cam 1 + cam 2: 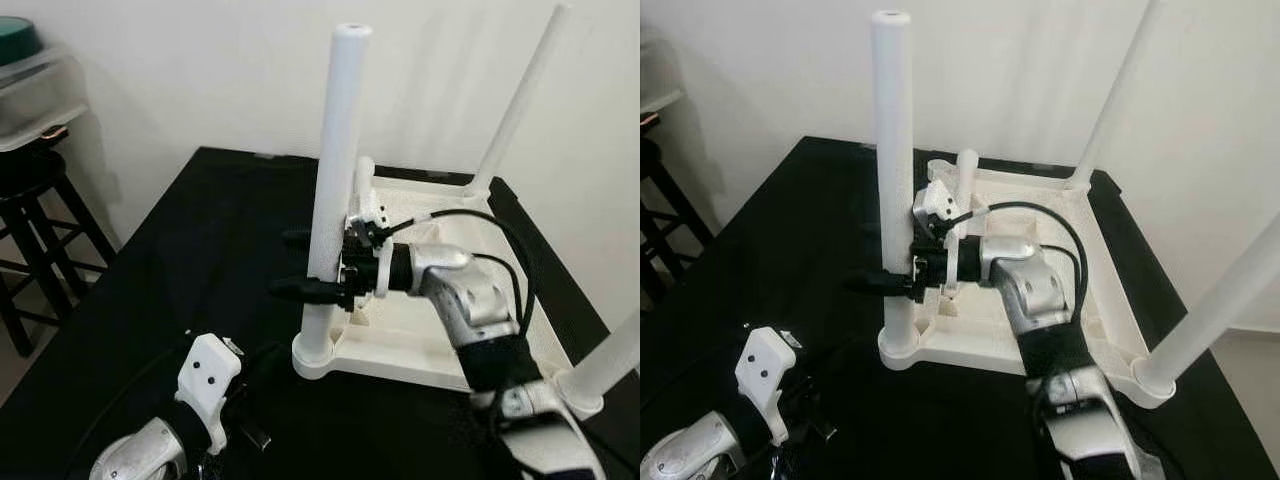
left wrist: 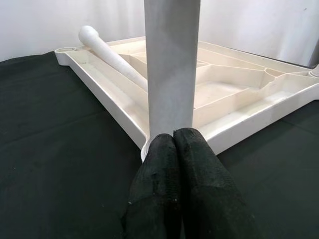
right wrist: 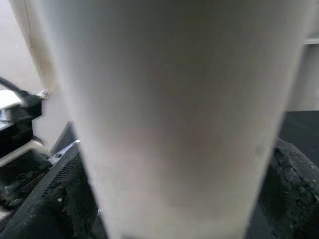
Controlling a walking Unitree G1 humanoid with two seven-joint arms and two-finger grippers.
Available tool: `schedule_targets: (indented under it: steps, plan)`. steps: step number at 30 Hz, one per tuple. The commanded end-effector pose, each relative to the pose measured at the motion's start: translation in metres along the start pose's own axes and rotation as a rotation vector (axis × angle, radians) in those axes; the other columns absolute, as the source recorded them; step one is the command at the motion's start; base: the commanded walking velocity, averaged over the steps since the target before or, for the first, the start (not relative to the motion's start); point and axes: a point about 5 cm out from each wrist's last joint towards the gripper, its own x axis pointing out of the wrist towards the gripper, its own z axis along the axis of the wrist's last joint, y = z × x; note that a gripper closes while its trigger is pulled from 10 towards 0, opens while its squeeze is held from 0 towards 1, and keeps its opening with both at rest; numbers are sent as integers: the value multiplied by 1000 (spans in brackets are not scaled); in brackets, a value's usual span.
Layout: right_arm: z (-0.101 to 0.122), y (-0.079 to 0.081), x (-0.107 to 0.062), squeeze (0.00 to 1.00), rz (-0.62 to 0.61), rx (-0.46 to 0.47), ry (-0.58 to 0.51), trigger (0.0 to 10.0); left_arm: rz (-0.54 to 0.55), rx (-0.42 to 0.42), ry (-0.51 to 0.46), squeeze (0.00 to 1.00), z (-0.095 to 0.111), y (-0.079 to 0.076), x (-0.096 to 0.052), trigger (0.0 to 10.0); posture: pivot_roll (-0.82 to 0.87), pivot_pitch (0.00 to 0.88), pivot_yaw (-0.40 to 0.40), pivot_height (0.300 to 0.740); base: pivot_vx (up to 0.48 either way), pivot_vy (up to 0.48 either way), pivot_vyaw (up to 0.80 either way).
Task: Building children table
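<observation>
A white plastic child's table top [image 1: 420,350] lies upside down on a black-covered surface. A white leg [image 1: 335,160] stands upright in its near left corner socket. My right gripper [image 1: 298,264] is shut on this leg about a quarter of the way up, one black finger on each side [image 3: 50,199]. Two more legs stand in the far right corner [image 1: 515,110] and the near right corner [image 1: 1220,300]. A loose leg [image 2: 112,55] lies inside the top near its far left corner. My left gripper [image 2: 174,139] is shut and holds nothing, low on the cloth just in front of the held leg's base.
The black cloth [image 1: 190,250] spreads to the left and front of the table top. A dark wooden stool [image 1: 40,210] with a clear plastic bin [image 1: 30,90] on it stands at the far left. A pale wall runs close behind.
</observation>
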Motion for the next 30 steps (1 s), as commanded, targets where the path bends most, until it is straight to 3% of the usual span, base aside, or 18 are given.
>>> schedule_targets:
  steps: [1, 2, 3, 4, 15, 20, 25, 28, 29, 30]
  plan:
    - [5, -5, -5, 0, 23, 8, -19, 10000, -6, -4, 7, 0, -3, -2, 0, 10000, 145, 36, -106, 740, 0, 0, 0]
    - [6, -8, -8, 0, 59, 33, -29, 6157, -5, -3, 8, 0, -3, -2, 0, 10000, 146, 37, -110, 740, 0, 0, 0]
    - [6, -8, -8, 0, 59, 33, -29, 6157, -5, -3, 8, 0, -3, -2, 0, 10000, 146, 37, -110, 740, 0, 0, 0]
    - [7, -11, -10, 0, 86, 45, -36, 0, -5, -3, 8, 0, -3, -2, -1, 10000, 147, 37, -110, 740, 0, 0, 0]
    - [-8, -18, -22, 0, 129, 116, -65, 0, -3, -4, 7, 0, -3, -3, 0, 10000, 145, 41, -107, 740, 0, 0, 0]
    - [-30, -8, -41, 0, 91, 165, -120, 0, -3, -5, 5, 0, -2, -3, 1, 10000, 134, 48, -95, 740, 0, 0, 0]
    - [-43, 2, -42, 0, 47, 146, -82, 0, -4, -5, 4, 0, -1, -2, 1, 10000, 129, 57, -95, 740, 0, 0, 0]
    - [-52, 9, -34, 0, -56, 133, -37, 0, -3, -4, 3, 0, -1, -1, 0, 10000, 126, 62, -99, 740, 0, 0, 0]
    - [-60, 15, -27, 0, -144, 150, -14, 0, -2, -4, 3, 0, 0, -1, -1, 10000, 129, 69, -104, 740, 0, 0, 0]
    - [-73, 23, -10, 0, -377, 183, 8, 0, -1, -2, 3, 0, 0, 0, -2, 10000, 129, 73, -104, 740, 0, 0, 0]
